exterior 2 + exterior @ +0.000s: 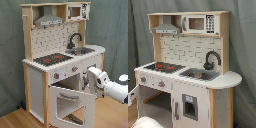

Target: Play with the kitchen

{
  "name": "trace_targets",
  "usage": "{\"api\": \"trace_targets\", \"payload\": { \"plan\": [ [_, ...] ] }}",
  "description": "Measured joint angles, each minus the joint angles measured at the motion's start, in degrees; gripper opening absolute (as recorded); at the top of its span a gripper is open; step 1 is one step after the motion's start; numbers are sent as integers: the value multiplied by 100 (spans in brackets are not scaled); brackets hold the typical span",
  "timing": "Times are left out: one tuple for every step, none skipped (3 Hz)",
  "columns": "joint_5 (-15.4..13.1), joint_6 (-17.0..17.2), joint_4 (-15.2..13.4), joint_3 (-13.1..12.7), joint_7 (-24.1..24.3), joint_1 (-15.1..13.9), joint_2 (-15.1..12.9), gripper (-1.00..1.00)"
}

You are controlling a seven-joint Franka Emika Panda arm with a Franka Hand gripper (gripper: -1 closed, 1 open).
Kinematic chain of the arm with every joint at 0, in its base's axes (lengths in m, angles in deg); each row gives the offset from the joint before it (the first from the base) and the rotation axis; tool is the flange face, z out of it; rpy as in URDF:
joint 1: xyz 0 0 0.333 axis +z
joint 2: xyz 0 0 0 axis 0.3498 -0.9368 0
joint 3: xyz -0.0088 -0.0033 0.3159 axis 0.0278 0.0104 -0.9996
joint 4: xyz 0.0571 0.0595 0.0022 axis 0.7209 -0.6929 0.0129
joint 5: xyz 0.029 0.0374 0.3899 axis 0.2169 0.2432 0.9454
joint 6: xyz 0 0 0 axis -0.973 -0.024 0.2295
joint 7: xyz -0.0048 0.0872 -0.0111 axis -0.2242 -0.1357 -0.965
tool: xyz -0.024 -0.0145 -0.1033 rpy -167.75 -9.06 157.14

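The kitchen [185,70] [57,65] stood upright against a grey backdrop in both exterior views. On its worktop, the black-red hob [51,59] lay at 8 o'clock from the grey sink [81,50], and the black faucet [74,39] rose behind the sink. The hood [48,20] hung above the hob. The oven door [71,106] stood swung open below the knobs [65,72]. In the second exterior view, the white arm [114,88] entered from 3 o'clock, with the gripper [90,79] just beside the open oven compartment. Whether its fingers were spread or closed could not be told.
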State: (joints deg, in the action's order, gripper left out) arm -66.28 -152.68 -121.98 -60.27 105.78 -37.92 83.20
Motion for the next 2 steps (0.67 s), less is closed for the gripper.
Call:
{"api": "trace_targets", "payload": {
  "plan": [
    [-4, 286, -30, 69, -522, 78, 0, 100],
    [-8, 448, -88, 297, -1077, 101, 0, 100]
  ]
}}
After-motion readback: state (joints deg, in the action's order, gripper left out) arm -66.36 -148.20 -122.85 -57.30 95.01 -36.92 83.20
